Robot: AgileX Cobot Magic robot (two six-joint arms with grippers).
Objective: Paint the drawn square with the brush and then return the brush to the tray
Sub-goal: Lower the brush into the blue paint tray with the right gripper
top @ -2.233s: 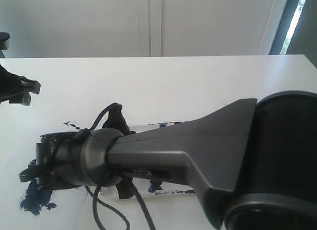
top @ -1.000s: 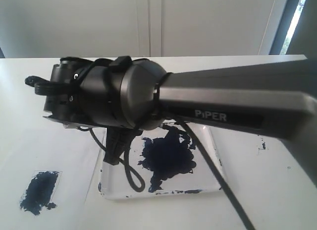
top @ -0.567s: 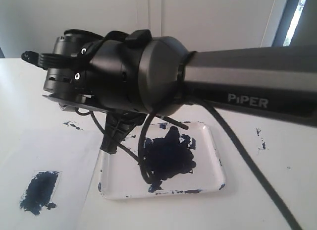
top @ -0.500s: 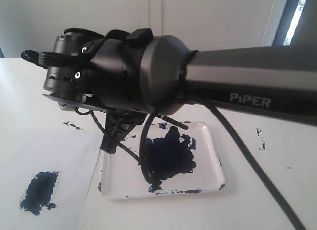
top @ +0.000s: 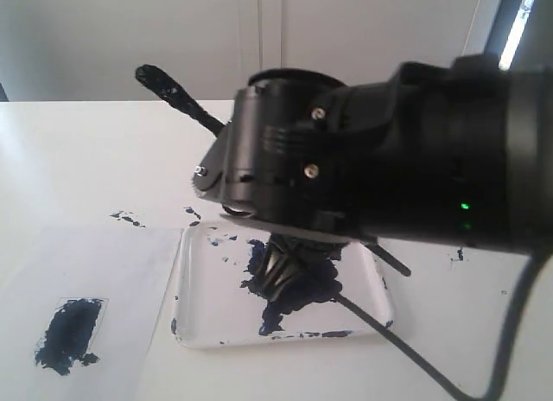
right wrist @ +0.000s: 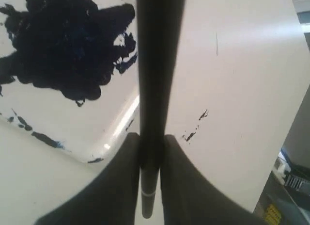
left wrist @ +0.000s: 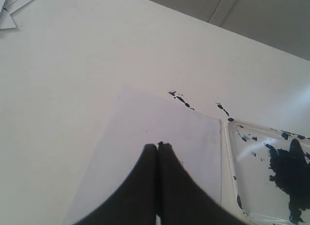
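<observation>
Right gripper (right wrist: 151,137) clamped on the brush (top: 177,94), fingers pinching the shaft near its bare end. It hangs over the tray (top: 216,289), above the paint blotch (top: 320,284). Brush held at a slant: wet tip raised, reaching out past the tray's far-left corner over the table (top: 86,159); bare end pokes beyond the tray's right rim.

Drawn square (top: 69,332) filled dark, on the paper sheet (top: 104,263) just beside the tray's left rim. Painting looks done; return step in hand.

Left gripper (left wrist: 158,147) clenched on nothing, off to the side of the paper.

Risks:
- Brush looks longer than the tray. Released at this slant, it could pivot on the rim and roll out, smearing the table or paper.
- Height above the tray is hard to judge, since the arm hides much of it. A high release would likely bounce and fleck paint.
</observation>
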